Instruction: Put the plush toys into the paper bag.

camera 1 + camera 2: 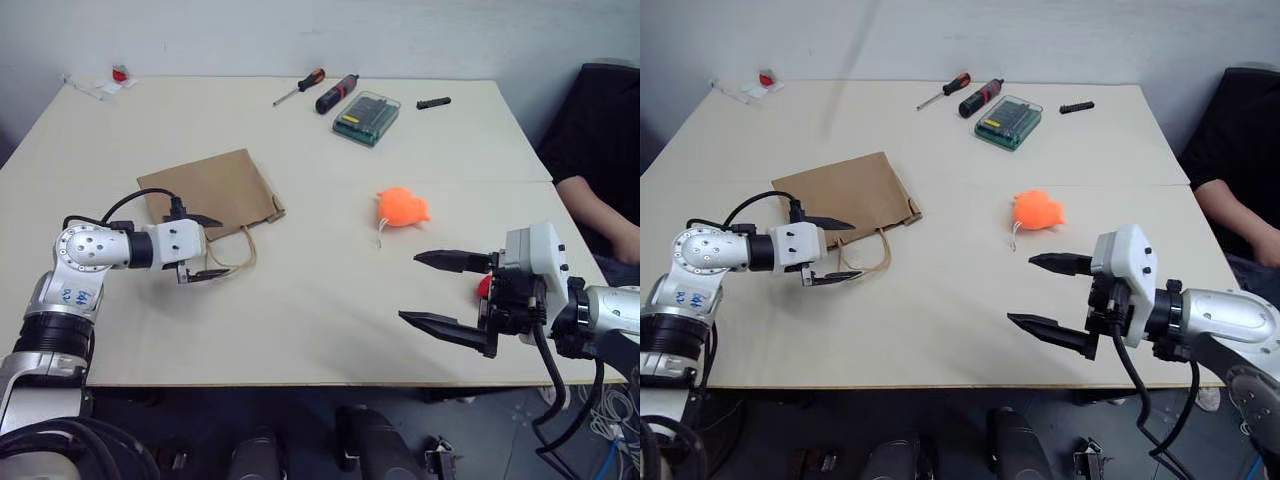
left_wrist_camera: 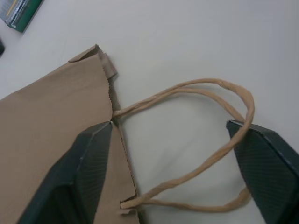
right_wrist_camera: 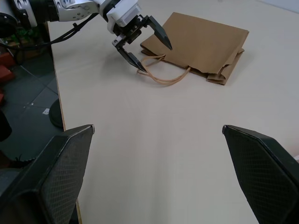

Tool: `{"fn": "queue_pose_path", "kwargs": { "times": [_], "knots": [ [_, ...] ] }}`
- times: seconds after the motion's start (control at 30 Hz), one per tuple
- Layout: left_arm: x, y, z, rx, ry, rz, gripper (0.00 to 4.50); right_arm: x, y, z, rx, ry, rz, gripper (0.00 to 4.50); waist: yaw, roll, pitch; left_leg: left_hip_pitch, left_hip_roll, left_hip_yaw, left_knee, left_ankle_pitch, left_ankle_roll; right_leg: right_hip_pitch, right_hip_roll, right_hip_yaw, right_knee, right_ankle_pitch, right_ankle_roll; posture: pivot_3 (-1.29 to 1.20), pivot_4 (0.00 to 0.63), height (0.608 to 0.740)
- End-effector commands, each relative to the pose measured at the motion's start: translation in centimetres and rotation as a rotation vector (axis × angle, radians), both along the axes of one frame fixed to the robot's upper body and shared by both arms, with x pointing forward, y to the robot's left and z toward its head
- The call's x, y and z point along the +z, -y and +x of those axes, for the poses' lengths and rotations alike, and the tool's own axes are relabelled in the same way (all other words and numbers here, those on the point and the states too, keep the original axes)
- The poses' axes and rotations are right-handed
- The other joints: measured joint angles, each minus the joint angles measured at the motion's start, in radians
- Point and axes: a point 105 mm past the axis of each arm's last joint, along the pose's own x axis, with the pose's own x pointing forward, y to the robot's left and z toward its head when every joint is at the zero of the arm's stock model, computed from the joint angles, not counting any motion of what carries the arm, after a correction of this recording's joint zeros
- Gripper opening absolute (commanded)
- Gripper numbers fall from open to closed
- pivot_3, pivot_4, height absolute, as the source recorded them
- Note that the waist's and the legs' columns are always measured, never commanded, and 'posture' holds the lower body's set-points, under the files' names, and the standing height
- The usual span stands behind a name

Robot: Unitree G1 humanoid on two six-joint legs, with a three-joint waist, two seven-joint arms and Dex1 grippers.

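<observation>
The left gripper (image 1: 208, 247), fingers spread, straddles the twisted-cord handle (image 2: 205, 135) of the flat brown paper bag (image 1: 215, 190). The right gripper (image 1: 430, 290) hangs open; the orange plush toy (image 1: 402, 207) lies just beyond it.

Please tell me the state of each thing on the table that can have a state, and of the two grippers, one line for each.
paper bag: lying flat, mouth closed, one handle standing up off the table.
orange plush toy: on the table, outside the bag, not held.
green tool case: closed.
left gripper: jaws open, around the bag's handle loop.
right gripper: jaws open, empty.
</observation>
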Motion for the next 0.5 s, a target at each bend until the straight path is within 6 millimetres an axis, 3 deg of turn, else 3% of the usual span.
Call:
{"fn": "queue_pose_path", "kwargs": {
  "times": [0.03,0.2,0.33,0.5],
  "knots": [
    [0.2,0.2,0.3,-0.025,0.006,0.017,2.97,0.8,-0.1,0.0,-0.022,0.064,0.007,4.5,0.0,0.0,0.0,0.001,0.0,0.0,0.0,0.0,0.0,0.0,0.0,0.0,0.001,0.0,0.0,0.0,0.15,0.74],
    [0.7,0.7,0.7,-0.042,-0.015,-0.03,1.4,0.7,0.7,0.3,-0.102,0.064,0.032,4.5,0.002,0.0,0.0,0.0,0.0,0.0,0.0,0.0,0.0,0.0,0.0,0.0,0.001,0.0,0.0,0.0,0.15,0.74],
    [2.4,2.2,0.3,-0.08,-0.103,-0.233,0.15,0.2,1.0,0.2,-0.126,0.037,0.042,4.5,0.002,0.0,0.0,-0.001,0.0,0.0,0.001,0.0,0.0,0.0,0.0,0.0,0.001,0.0,0.0,0.0,0.15,0.74],
    [5.9,6.7,-2.7,-0.231,-0.296,-0.602,0.04,-0.8,0.5,1.8,-0.161,-0.024,0.139,4.5,-0.001,0.0,0.0,-0.001,0.001,-0.001,0.002,0.0,0.0,0.0,0.0,0.0,0.003,0.0,0.0,0.0,0.15,0.74]
  ]
}}
